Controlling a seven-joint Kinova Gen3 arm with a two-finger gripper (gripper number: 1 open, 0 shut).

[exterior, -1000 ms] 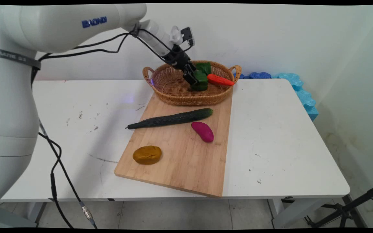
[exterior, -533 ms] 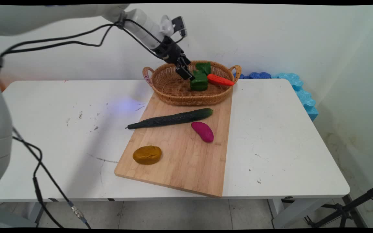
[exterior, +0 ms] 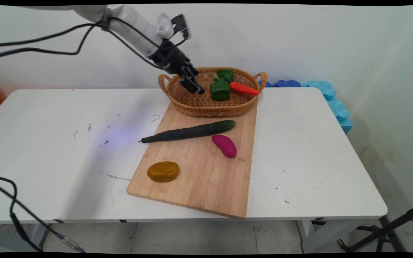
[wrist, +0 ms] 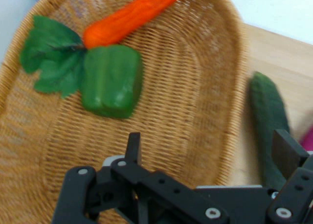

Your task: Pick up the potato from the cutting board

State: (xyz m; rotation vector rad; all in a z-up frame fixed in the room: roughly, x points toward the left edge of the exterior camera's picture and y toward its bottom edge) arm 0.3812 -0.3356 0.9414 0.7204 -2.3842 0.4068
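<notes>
currently the gripper (exterior: 192, 84) is hovering empty, fingers spread wide, over the basket (exterior: 192, 104) at its left end. the pepper (exterior: 220, 91) is lying in the basket just right of it, touching the carrot (exterior: 244, 89).

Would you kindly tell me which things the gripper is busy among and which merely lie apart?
At the gripper, open and empty above the basket: green pepper and carrot, both inside it.
Lying apart, on the cutting board: cucumber, purple sweet potato, brown potato.
</notes>
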